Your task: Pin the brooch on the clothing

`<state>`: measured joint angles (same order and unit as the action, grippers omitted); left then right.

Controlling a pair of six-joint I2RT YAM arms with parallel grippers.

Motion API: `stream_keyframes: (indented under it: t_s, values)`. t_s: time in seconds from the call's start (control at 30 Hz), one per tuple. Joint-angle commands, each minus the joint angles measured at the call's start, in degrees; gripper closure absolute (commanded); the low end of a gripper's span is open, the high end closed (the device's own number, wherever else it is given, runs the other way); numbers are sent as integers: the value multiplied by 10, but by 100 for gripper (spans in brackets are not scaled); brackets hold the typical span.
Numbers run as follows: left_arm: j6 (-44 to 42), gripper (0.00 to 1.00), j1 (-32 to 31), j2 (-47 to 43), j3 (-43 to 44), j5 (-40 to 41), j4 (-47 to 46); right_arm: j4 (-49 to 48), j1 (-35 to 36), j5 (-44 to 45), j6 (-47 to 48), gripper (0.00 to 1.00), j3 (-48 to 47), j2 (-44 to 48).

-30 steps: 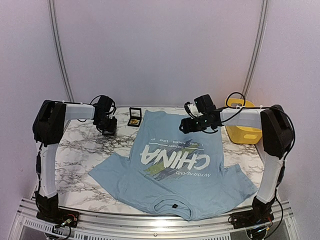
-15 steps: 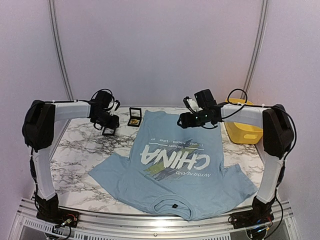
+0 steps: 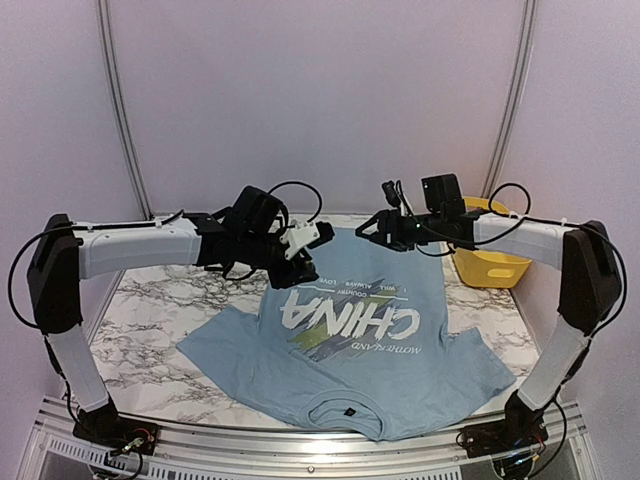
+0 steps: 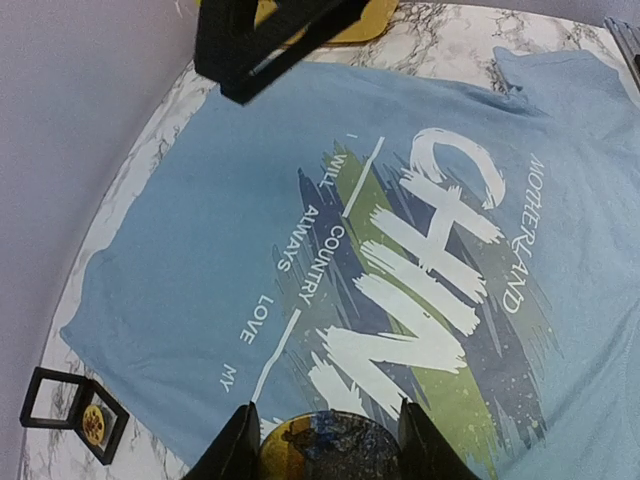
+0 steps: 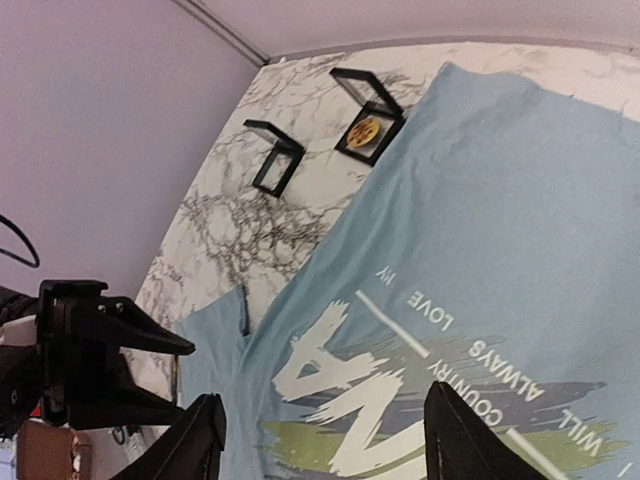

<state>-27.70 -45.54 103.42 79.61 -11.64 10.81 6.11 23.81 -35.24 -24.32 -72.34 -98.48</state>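
The clothing [image 3: 350, 340], a light blue T-shirt with white "CHINA" lettering, lies flat on the marble table [image 3: 150, 300]. My left gripper [image 3: 300, 268] hovers over the shirt's far left part. In the left wrist view this gripper [image 4: 328, 420] is shut on the brooch [image 4: 330, 450], a round gold and dark blue disc, above the lettering [image 4: 430, 250]. My right gripper [image 3: 370, 228] hangs over the shirt's far edge. Seen from the right wrist, it [image 5: 325, 398] is open with only the shirt [image 5: 500, 230] below it.
A yellow bin [image 3: 490, 262] stands at the back right. Two open black boxes lie on the marble beyond the shirt's left edge: one empty frame [image 5: 275, 158] and one [image 5: 365, 128] with a gold piece inside. The right gripper's black fingers [image 4: 270, 45] show at the top of the left wrist view.
My left arm has swung right from the black boxes to above the shirt. The right gripper has drawn back a little toward the far edge.
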Motion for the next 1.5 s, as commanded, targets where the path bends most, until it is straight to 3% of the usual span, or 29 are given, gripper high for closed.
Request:
stream_keyframes:
  t_s: [0.0, 0.23, 0.37, 0.47, 0.67, 0.8, 1.13, 1.37, 1.47]
  values:
    - [-64, 68, -11, -25, -20, -15, -63, -120, 29, -112, -82, 38, 64, 17]
    - [-91, 68, -30, -17, -23, 18, -83, -229, 74, -161, -141, 41, 94, -2]
    - [-96, 68, -34, -14, -23, 27, -86, -241, 95, -157, -152, 47, 94, -28]
    - [-99, 68, -37, -12, -23, 33, -87, -235, 101, -154, -152, 54, 81, -47]
    - [-100, 68, -38, -11, -28, 42, -87, -229, 103, -160, -145, 79, 70, -52]
    - [-101, 68, -38, -10, -28, 43, -88, -215, 106, -165, -136, 86, 66, -61]
    - [-105, 68, -38, -7, -25, 45, -88, -222, 111, -179, -144, 91, 51, -75]
    - [-104, 68, -38, -13, -31, 37, -90, -225, 110, -181, -145, 100, 50, -76]
    - [-103, 63, -38, -16, -32, 44, -90, -220, 111, -176, -136, 100, 52, -68]
